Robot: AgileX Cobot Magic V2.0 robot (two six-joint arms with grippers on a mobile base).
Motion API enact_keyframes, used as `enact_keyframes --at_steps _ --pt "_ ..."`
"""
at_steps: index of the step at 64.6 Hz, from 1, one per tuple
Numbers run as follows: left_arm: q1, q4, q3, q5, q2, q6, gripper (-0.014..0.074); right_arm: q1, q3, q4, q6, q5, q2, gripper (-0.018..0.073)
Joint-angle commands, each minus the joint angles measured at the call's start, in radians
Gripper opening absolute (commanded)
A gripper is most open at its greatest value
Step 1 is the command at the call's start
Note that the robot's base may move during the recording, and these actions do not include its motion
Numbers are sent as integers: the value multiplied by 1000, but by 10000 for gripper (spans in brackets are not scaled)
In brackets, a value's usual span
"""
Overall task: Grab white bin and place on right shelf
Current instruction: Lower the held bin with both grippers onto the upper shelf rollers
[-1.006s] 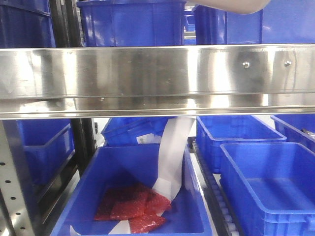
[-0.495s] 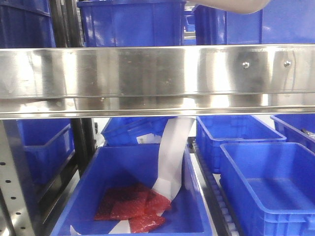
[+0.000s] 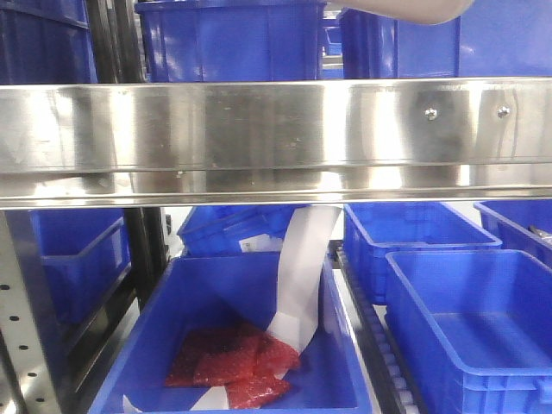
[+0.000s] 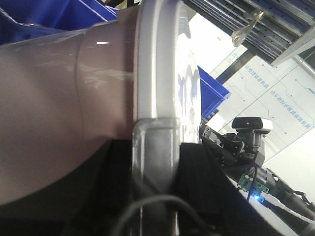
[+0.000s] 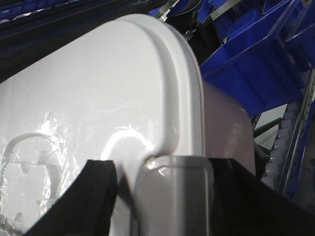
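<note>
Steel racking stacked with blue crates [image 3: 233, 39] filled the front view. Only a pale sliver of the bin [image 3: 405, 9] showed there, at the top right edge, above the shelf [image 3: 259, 129] and its shiny rail. It looked raised rather than set down, so I judged the placing not yet done.

The risk, as I saw it, was that each arm seemed to have only a small clasp at the lid's rim. The big tub could tilt or slip free if the arms moved out of step. It could also knock the rail, or the crates behind it, if it went in low.

From the left wrist, the left gripper [image 4: 153, 167] had a grey clasp [image 4: 153, 142] between its black fingers [image 4: 202, 187], which pressed against both its sides. The tub wall bulged away to the left.

From the right wrist, the right gripper [image 5: 172, 201] straddled a like clasp on the white lid [image 5: 98, 88]. A thin pale gap showed beside one finger, so I could not tell whether it pinched.
</note>
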Motion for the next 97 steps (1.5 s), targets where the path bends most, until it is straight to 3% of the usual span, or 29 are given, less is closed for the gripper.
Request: enact_keyframes --at_steps 1,17,37,42,55,59,77,97 --pt "-39 -159 -32 207 -45 -4 -126 20 -41 97 -33 93 -32 56" --pt "-39 -159 -32 203 -45 -4 -126 20 -41 97 -33 93 -32 56" --pt "-39 -153 -32 68 -45 34 -126 20 -45 103 -8 76 -31 56" --pt "-39 -114 -32 59 -45 41 -126 20 -59 103 44 76 -22 56" --pt "-39 120 -72 -9 -45 36 -126 41 -195 103 136 125 73 57" --pt "-39 159 -88 -44 -43 32 -126 64 -245 103 160 137 112 57" --pt "-39 208 -104 -185 5 32 -126 194 -457 103 196 139 313 57" --pt "-39 231 -104 -200 123 32 -126 288 -572 103 196 127 490 57"
